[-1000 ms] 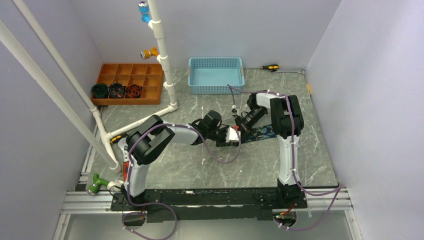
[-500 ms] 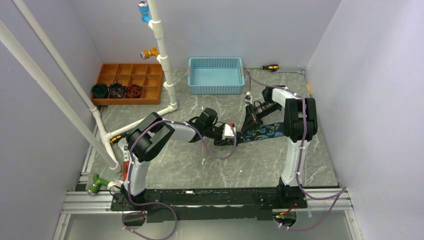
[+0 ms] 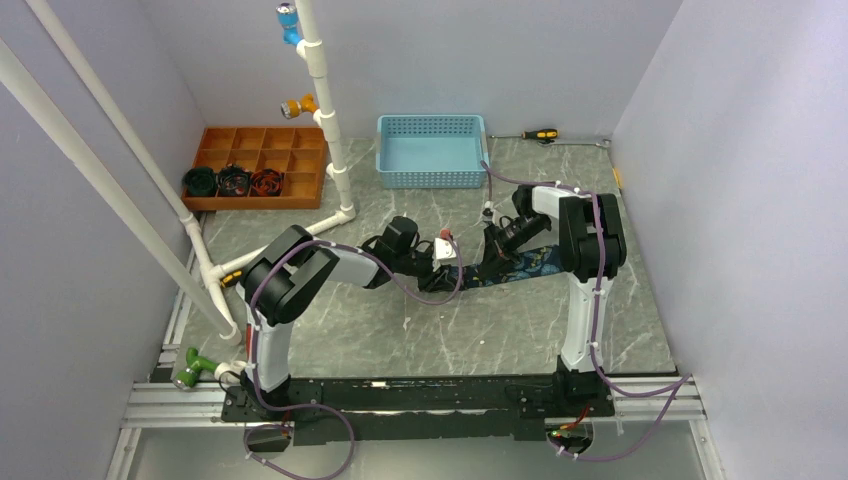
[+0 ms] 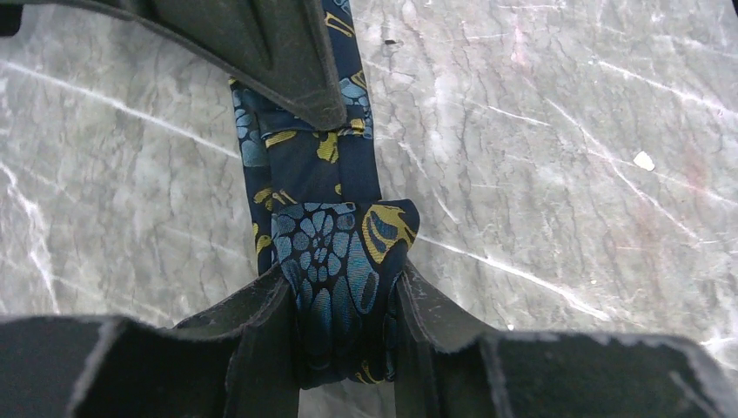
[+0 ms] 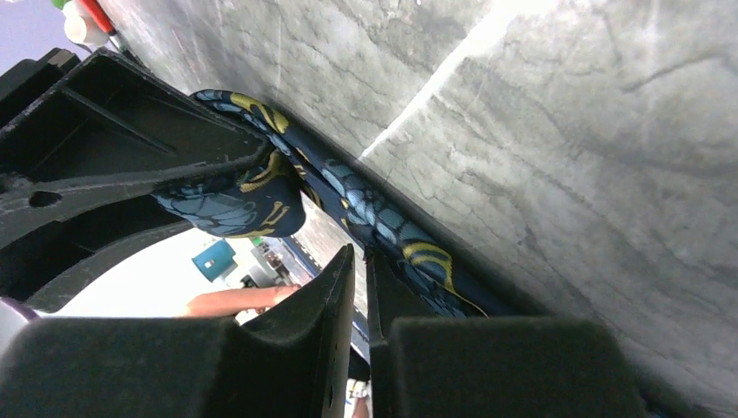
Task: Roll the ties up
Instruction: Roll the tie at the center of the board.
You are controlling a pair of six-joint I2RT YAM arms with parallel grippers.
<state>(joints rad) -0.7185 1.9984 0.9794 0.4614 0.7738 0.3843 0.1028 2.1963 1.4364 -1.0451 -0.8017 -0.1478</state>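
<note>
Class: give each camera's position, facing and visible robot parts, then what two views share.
Top external: above, behind the arms, facing down at the table; both arms show.
Left wrist: on that wrist, facing down; left claw shut on the tie.
Right wrist: on that wrist, skimming the table; right claw shows.
Shared: both wrist views show the tie's rolled end.

No writing, label, brand, number or sign can be read in any view

Grey marble tbl (image 3: pixel 400 330), blue basket (image 3: pixel 432 150), wood tray (image 3: pixel 260 165), screwdriver (image 3: pixel 540 134), 4 ties (image 3: pixel 525 266)
</note>
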